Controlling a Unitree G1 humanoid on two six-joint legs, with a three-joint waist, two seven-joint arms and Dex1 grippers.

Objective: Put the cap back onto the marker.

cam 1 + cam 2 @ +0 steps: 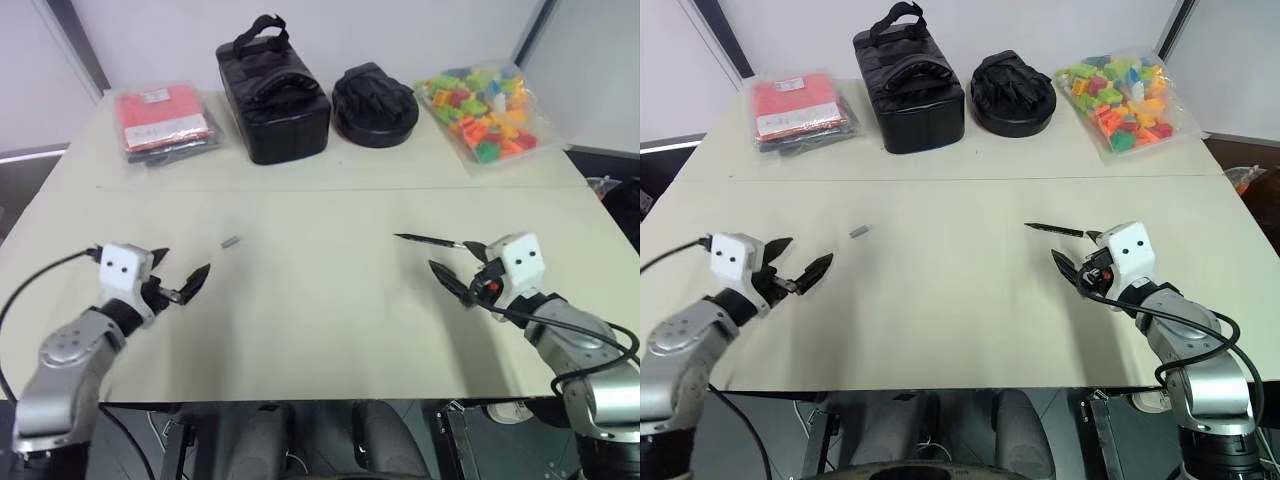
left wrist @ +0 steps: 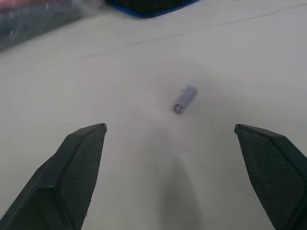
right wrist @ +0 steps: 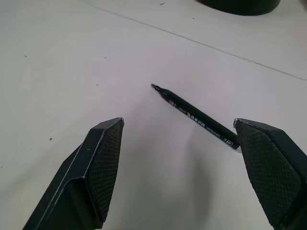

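Your left pincer [image 1: 183,270] is spread wide, empty, low over the worktop [image 1: 320,330]; the cap [image 1: 231,241] lies loose just ahead of it. Your right pincer [image 1: 458,265] is spread too, holding nothing. The marker [image 1: 428,240] lies flat by its fingertips, pointed tip toward the cap, well apart.

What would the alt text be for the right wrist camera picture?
A thin black marker lies uncapped on a pale table, its pointed tip aimed away. Two black fingers of the right gripper stand wide open on either side of it, not touching it.
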